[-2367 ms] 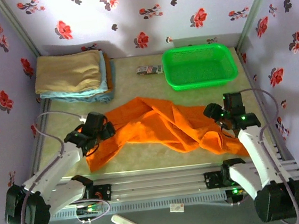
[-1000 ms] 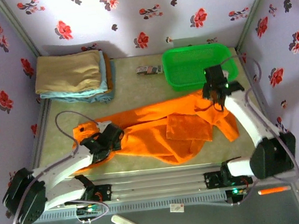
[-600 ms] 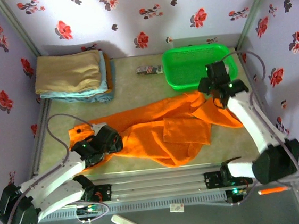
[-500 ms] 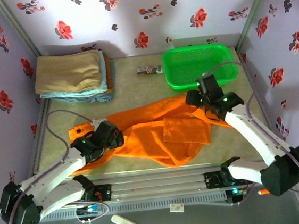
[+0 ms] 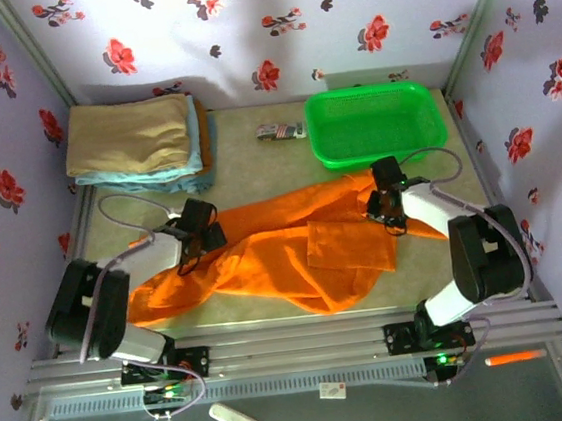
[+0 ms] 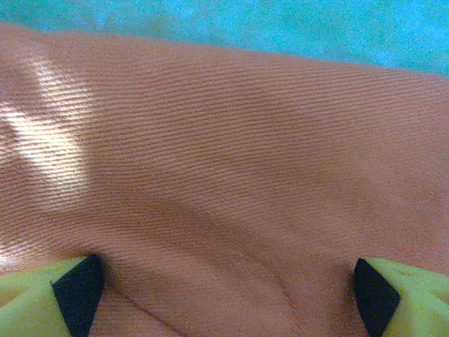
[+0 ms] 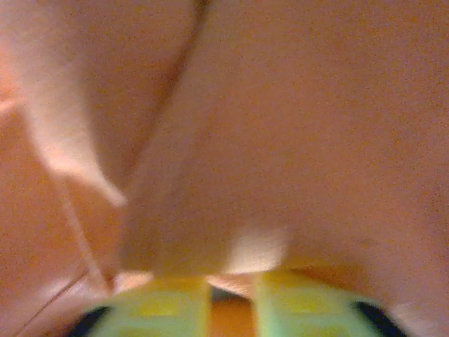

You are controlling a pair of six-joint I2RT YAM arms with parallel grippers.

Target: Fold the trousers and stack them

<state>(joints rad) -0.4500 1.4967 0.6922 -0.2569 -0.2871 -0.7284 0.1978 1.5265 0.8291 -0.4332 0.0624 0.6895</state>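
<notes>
The orange trousers [image 5: 285,245] lie crumpled across the middle of the table, with one flap folded over near the centre. My left gripper [image 5: 196,242] sits low over their left part. In the left wrist view its fingers [image 6: 42,302] stand far apart at the frame's corners, open, with ribbed orange cloth [image 6: 231,175] spread under the left gripper [image 6: 228,288]. My right gripper [image 5: 387,209] presses on the right part of the trousers. Seen from the right wrist, the right gripper [image 7: 231,302] has its fingers [image 7: 175,302] nearly together, with a fold of orange cloth [image 7: 266,140] pinched in the narrow gap.
A green basket [image 5: 377,120] stands at the back right, close behind the right gripper. A stack of folded tan and light blue cloths [image 5: 138,140] lies at the back left. A small packet [image 5: 281,131] sits between them. Flowered walls close in three sides.
The left gripper opened, let go of the trousers' left end and shifted back over the cloth. The right gripper came from near the basket down onto the trousers and closed.
</notes>
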